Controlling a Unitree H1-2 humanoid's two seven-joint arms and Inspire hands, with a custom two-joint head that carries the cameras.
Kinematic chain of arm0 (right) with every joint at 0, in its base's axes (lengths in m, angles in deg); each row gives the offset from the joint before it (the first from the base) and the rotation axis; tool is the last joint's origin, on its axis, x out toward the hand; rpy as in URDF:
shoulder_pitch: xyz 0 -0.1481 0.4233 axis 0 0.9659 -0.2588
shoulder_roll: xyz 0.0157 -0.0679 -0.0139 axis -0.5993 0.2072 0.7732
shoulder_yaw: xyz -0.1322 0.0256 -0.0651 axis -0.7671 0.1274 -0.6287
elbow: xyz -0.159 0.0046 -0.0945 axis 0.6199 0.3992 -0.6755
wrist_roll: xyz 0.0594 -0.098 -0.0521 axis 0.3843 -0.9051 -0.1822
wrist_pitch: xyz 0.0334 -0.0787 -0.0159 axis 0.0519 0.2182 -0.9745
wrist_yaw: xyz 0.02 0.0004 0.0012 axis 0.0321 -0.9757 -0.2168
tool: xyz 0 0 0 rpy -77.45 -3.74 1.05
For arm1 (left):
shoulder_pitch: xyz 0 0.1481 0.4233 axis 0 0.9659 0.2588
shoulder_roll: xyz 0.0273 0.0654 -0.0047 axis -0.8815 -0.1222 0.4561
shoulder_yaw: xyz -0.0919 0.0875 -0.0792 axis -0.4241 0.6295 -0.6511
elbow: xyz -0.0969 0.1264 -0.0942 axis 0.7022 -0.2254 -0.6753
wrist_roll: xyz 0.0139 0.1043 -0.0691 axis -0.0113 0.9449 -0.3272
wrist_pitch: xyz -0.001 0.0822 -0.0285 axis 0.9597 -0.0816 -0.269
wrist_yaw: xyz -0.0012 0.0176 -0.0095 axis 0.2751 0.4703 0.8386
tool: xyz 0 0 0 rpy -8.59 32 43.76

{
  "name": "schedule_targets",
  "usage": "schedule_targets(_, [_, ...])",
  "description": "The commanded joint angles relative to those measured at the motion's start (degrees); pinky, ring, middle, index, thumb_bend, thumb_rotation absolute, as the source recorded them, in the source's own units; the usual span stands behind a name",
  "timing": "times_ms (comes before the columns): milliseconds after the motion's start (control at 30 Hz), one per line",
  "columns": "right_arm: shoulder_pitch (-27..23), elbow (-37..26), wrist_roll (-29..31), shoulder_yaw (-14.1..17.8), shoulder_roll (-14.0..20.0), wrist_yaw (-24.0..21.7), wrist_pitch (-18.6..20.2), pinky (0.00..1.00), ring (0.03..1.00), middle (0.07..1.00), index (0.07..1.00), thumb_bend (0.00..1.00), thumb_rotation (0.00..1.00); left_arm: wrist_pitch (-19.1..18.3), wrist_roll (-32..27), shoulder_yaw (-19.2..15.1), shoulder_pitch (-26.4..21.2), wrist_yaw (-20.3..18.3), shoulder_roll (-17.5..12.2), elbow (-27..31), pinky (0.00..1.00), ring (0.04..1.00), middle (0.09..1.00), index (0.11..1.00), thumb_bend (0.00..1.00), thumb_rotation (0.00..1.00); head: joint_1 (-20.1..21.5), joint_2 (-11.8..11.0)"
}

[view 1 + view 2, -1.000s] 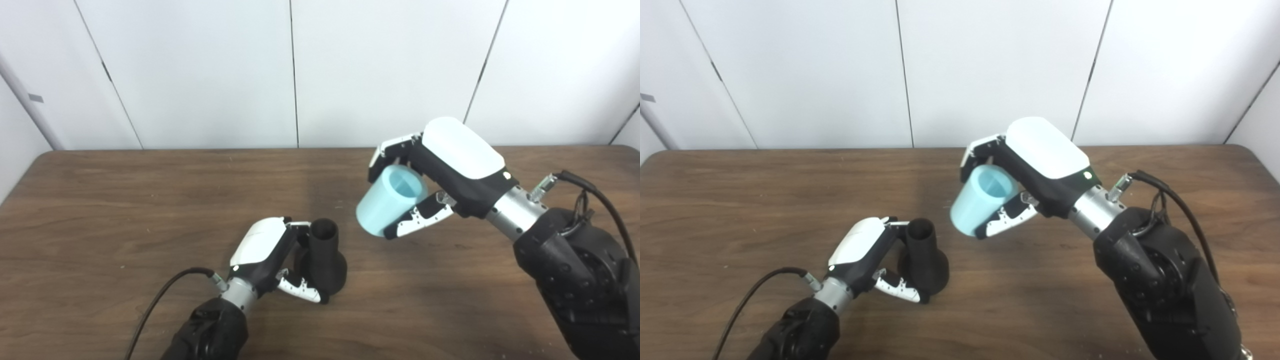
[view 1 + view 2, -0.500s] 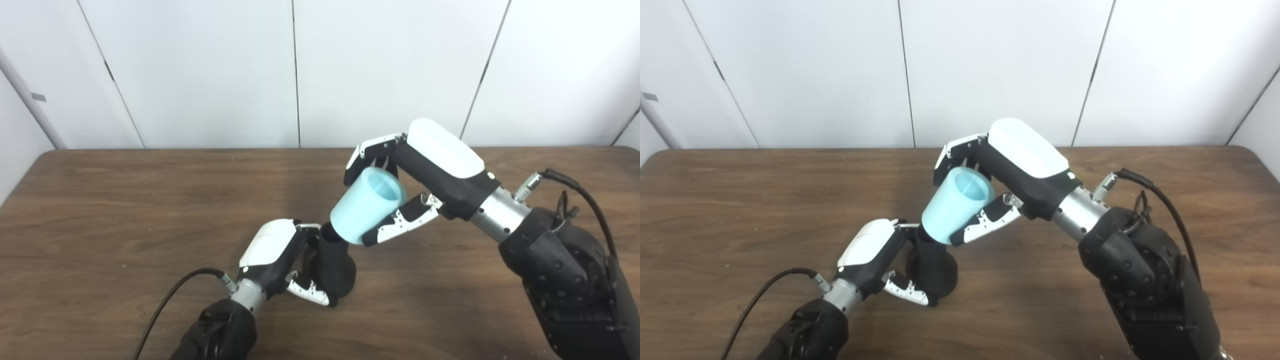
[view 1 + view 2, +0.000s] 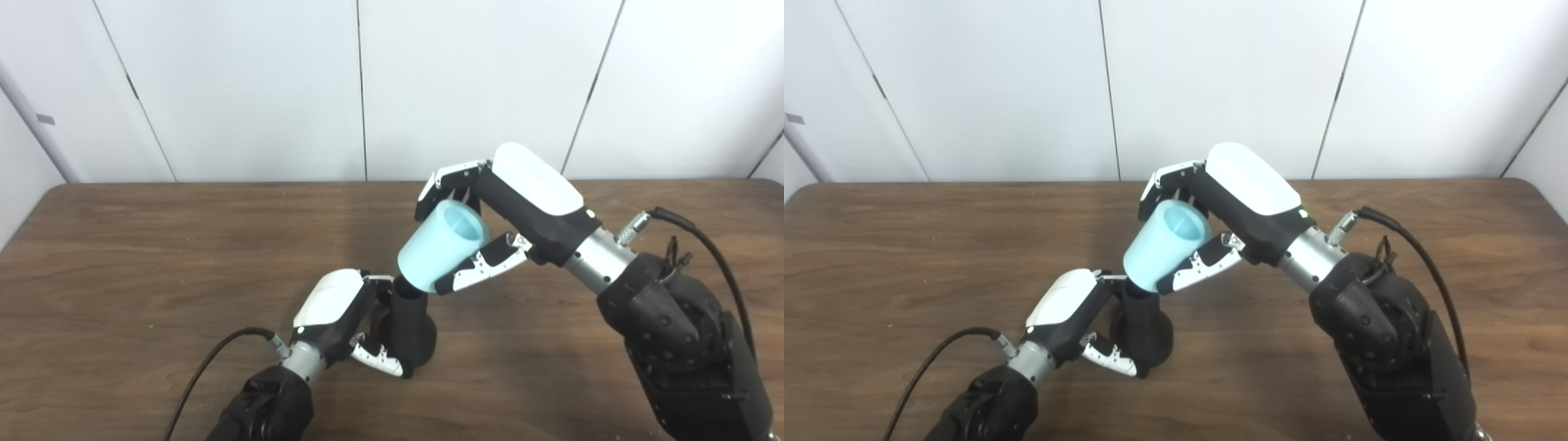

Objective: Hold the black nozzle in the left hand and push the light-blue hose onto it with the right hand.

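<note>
The black nozzle stands upright on the brown table near the front middle, its narrow neck pointing up. My left hand is shut around its wide base. My right hand is shut on the light-blue hose, a short tilted tube with its open upper end facing me. The hose's lower end sits over the nozzle's top and hides part of its rim. The same shows in the right eye view, with the hose above the nozzle.
White wall panels stand behind the table's far edge. A black cable runs from my left wrist, and another cable loops off my right forearm.
My right hand has carried the hose left, from beside the nozzle to its top. In the last half second it has shifted slightly further left. The left hand has stayed on the nozzle.
</note>
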State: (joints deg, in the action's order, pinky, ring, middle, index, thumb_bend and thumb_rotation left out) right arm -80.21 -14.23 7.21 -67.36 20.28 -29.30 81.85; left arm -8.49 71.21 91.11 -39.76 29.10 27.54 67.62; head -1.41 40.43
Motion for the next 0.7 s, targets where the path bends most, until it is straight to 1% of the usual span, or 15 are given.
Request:
schedule_targets(0, [-1.1, -0.6, -0.7, 0.1, 0.4, 1.2, -2.2, 0.31, 0.429, 0.515, 0.519, 0.50, 0.00, -0.6, -1.3, 1.9, 2.5, -4.9, -0.5, -1.7, 0.91, 0.648, 0.494, 0.485, 0.52, 0.00, 0.0, 0.1])
schedule_targets(167, [-0.6, -0.4, -1.5, -0.8, 0.7, 0.5, -2.7, 0.31, 0.426, 0.515, 0.517, 0.50, 0.00, -0.6, -1.3, 1.9, 2.5, -5.0, -0.6, -1.6, 0.91, 0.645, 0.487, 0.488, 0.52, 0.00, 0.2, 0.2])
schedule_targets(367, [-1.0, -0.2, -1.4, -0.9, 1.1, -0.7, -2.3, 0.31, 0.425, 0.514, 0.519, 0.50, 0.00, -0.6, -1.3, 1.9, 2.4, -5.1, -0.8, -1.7, 0.91, 0.645, 0.481, 0.491, 0.52, 0.00, 0.3, 0.3])
schedule_targets(667, [-1.0, 0.1, -1.9, -1.3, 0.4, -1.4, -2.1, 0.31, 0.425, 0.515, 0.519, 0.50, 0.00, -0.7, -1.0, 2.1, 2.3, -5.2, -0.9, -1.5, 0.91, 0.645, 0.481, 0.491, 0.52, 0.00, 0.2, 0.3])
